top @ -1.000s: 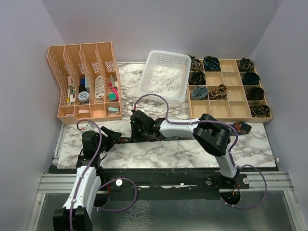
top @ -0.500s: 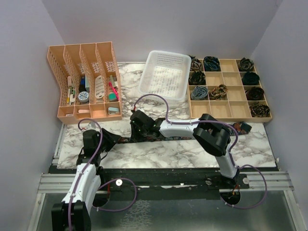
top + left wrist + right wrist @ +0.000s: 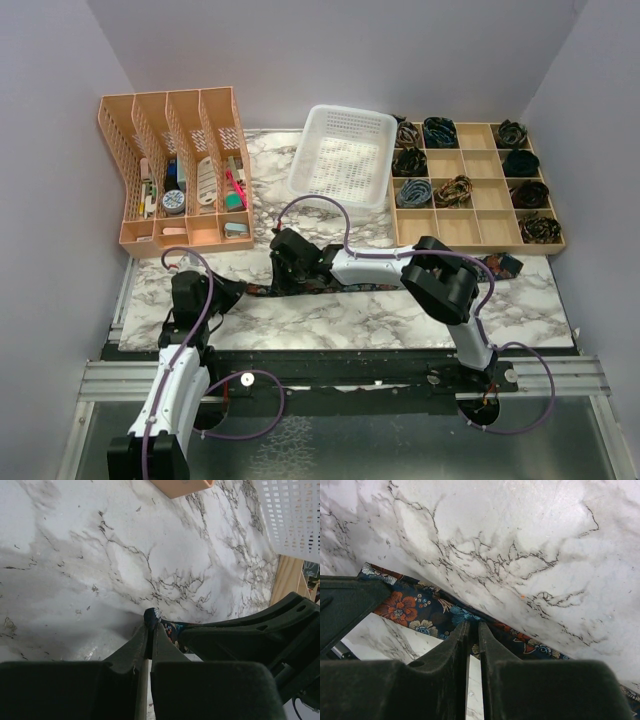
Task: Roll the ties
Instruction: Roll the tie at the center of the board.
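One of the ties, dark with red and blue flowers, lies stretched across the marble board from left to right. My left gripper is at its left end; in the left wrist view the gripper is shut on the tie's narrow tip. A short way to the right, my right gripper presses down over the same tie. The right wrist view shows that gripper slightly open at the near edge of the tie, with the fabric at its fingertips. The right arm hides the tie's middle stretch from above.
An orange file organiser with small items stands at the back left. A white mesh basket sits at the back centre. To its right is a wooden compartment box holding several rolled ties. My right gripper's body crowds close beside my left fingers.
My left gripper's jaws have closed on the tie's tip. The right arm and the tie's right part have stayed put.
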Robot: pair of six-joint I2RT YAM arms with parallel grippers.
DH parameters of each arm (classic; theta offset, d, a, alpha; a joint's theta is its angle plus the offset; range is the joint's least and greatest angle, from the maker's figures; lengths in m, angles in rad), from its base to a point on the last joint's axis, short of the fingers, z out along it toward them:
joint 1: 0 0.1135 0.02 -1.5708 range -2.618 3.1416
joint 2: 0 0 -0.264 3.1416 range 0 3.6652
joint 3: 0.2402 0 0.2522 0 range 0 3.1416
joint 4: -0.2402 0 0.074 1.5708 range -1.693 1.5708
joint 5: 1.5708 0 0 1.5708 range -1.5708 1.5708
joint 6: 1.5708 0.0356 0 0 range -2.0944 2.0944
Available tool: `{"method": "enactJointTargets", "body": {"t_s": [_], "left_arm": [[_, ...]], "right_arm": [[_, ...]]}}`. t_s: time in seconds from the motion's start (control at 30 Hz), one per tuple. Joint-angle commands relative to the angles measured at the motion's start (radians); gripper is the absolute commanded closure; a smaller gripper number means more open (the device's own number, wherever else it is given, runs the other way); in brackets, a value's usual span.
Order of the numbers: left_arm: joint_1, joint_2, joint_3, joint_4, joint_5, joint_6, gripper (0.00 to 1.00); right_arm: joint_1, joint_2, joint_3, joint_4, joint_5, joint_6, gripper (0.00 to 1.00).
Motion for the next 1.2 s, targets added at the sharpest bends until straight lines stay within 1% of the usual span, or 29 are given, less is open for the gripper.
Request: {"method": "enactJointTargets", "body": {"t_s": [0.0, 0.13, 0.2, 0.33, 0.47, 0.63, 0.8, 0.9, 1.07, 1.1, 1.17], "left_arm": [[-0.014, -0.006, 0.004, 0.016, -0.019, 0.022, 1.0], [-0.036, -0.019, 0.045, 0.014, -0.026, 0.027, 1.0], [-0.063, -0.016, 0.067, 0.014, -0.063, 0.014, 1.0], [-0.121, 0.007, 0.13, -0.016, -0.141, 0.052, 1.0], [-0.188, 0.041, 0.159, -0.019, -0.186, 0.068, 1.0], [-0.277, 0.069, 0.206, -0.053, -0.266, 0.103, 1.0], [-0.371, 0.102, 0.259, -0.086, -0.378, 0.109, 1.0], [-0.438, 0.133, 0.274, -0.084, -0.444, 0.09, 1.0], [-0.577, 0.196, 0.309, -0.083, -0.562, 0.071, 1.0], [-0.603, 0.21, 0.314, -0.082, -0.585, 0.06, 1.0], [-0.652, 0.242, 0.325, -0.071, -0.626, 0.037, 1.0]], "right_arm": [[-0.002, 0.015, -0.008, -0.09, -0.003, -0.024, 0.8], [-0.002, -0.046, 0.018, -0.106, -0.033, -0.061, 0.76], [-0.003, -0.096, 0.006, -0.102, -0.016, -0.072, 0.74], [-0.012, -0.18, -0.042, -0.098, 0.055, -0.08, 0.71], [-0.027, -0.229, -0.102, -0.085, 0.072, -0.072, 0.71], [-0.043, -0.252, -0.165, -0.065, 0.094, -0.053, 0.72], [-0.057, -0.255, -0.205, -0.051, 0.044, -0.062, 0.76], [-0.059, -0.262, -0.223, -0.033, 0.035, -0.073, 0.76], [-0.07, -0.31, -0.236, -0.062, 0.116, -0.079, 0.76], [-0.074, -0.328, -0.241, -0.075, 0.149, -0.069, 0.76], [-0.075, -0.373, -0.254, -0.113, 0.265, -0.028, 0.76]]}}
